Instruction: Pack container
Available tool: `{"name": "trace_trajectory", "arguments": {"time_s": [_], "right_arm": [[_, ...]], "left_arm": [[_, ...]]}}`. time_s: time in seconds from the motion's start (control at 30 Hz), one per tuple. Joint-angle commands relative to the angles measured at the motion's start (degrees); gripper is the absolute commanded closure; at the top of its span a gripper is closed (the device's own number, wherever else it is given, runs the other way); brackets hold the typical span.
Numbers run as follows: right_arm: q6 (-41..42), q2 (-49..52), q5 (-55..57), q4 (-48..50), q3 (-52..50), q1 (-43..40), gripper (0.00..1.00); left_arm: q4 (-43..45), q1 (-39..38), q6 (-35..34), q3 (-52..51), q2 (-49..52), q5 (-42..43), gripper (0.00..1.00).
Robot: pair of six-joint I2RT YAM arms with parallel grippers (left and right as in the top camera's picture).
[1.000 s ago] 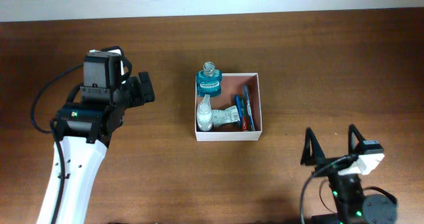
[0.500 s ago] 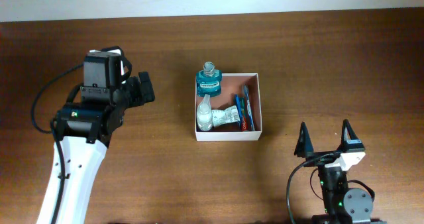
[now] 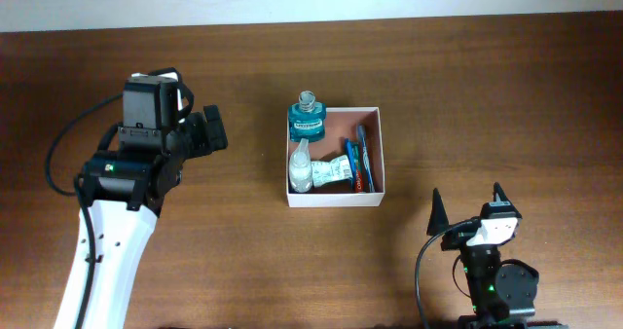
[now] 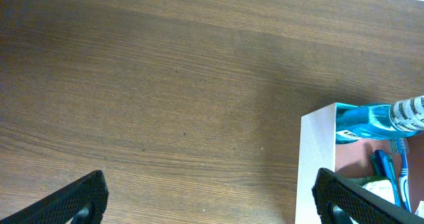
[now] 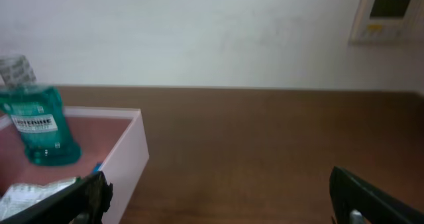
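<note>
- The container (image 3: 336, 200) sat in the middle of the desk (image 3: 506, 86); a blue-green bottle (image 3: 307, 123) stood in its far left corner; a white bottle (image 3: 302, 173) was in it too
- The left hand (image 3: 211, 132) was wide open and held nothing; it was left of the container
- The right hand (image 3: 467, 202) was wide open too, holding nothing

A teal bottle (image 5: 40, 128) stands upright inside the white-walled container (image 5: 129, 154) on the brown bench (image 5: 265, 151), with dark fingers (image 5: 364, 199) spread wide at the lower corners.
</note>
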Motion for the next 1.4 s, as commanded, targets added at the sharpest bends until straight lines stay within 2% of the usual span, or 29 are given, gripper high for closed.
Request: {"name": "trace_trajectory", "arguments": {"time_s": [0.0,1.1,1.37], "right_arm": [[-0.6,-0.7,0.3,-1.6,-0.3,-0.5,0.02],[-0.6,-0.7,0.3,-1.5,-0.3,-0.5,0.02],[-0.6,-0.7,0.3,-1.6,-0.3,-0.5,0.02]], "left_arm": [[0.0,0.2,-0.5,0.4,-0.7,0.4,0.01],[0.0,0.2,-0.5,0.3,0.3,0.3,0.01],[0.0,0.2,-0.5,0.2,-6.2,0.4,0.01]]}}
